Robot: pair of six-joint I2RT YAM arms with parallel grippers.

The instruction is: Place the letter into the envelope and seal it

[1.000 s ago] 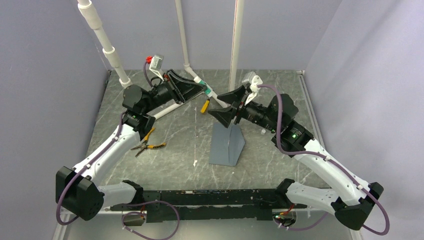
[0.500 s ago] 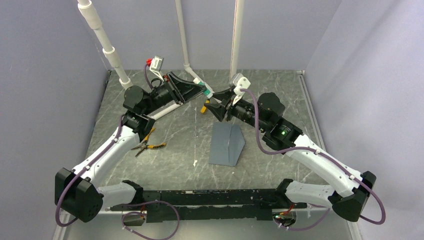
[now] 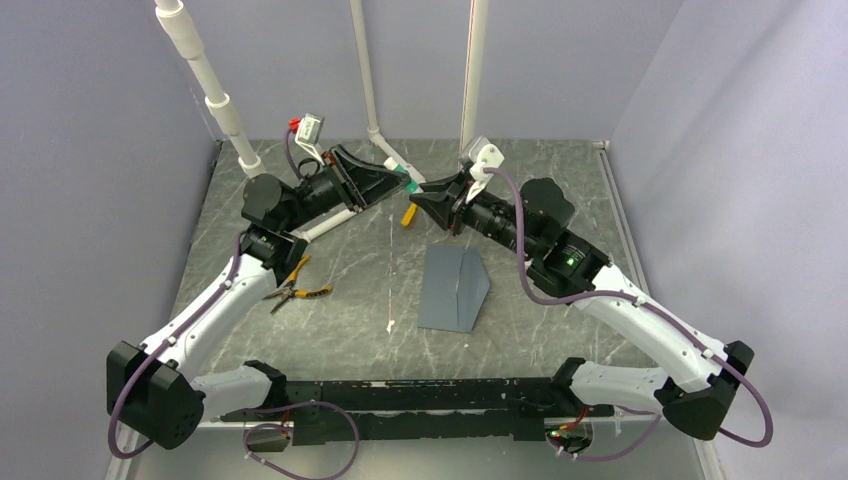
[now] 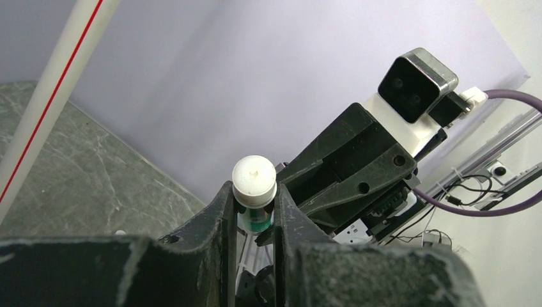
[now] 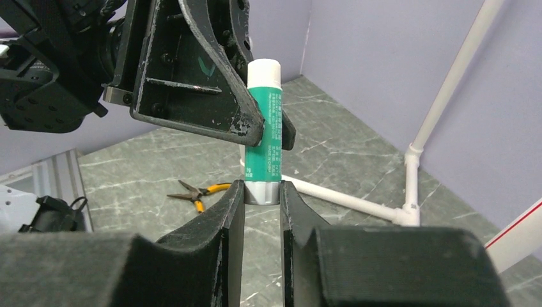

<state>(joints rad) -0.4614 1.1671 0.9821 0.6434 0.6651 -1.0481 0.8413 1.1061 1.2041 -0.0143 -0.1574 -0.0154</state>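
Observation:
The blue-grey envelope (image 3: 455, 288) lies on the table's middle, apart from both grippers. The letter is not in view. A green glue stick with a white cap (image 5: 264, 134) is held in the air between both grippers behind the envelope. My left gripper (image 3: 405, 180) is shut on its green body just below the cap (image 4: 254, 181). My right gripper (image 5: 263, 192) is shut on its grey bottom end; in the top view it (image 3: 422, 198) meets the left gripper tip to tip.
Yellow-handled pliers (image 3: 295, 290) lie on the table at the left, also in the right wrist view (image 5: 195, 190). A small yellow object (image 3: 408, 214) lies below the grippers. White pipes (image 3: 232, 120) stand at the back. A white scrap (image 3: 391, 325) lies left of the envelope.
My right gripper has moved up and left to the glue stick in my left gripper, and closed on its bottom end. The envelope has not moved.

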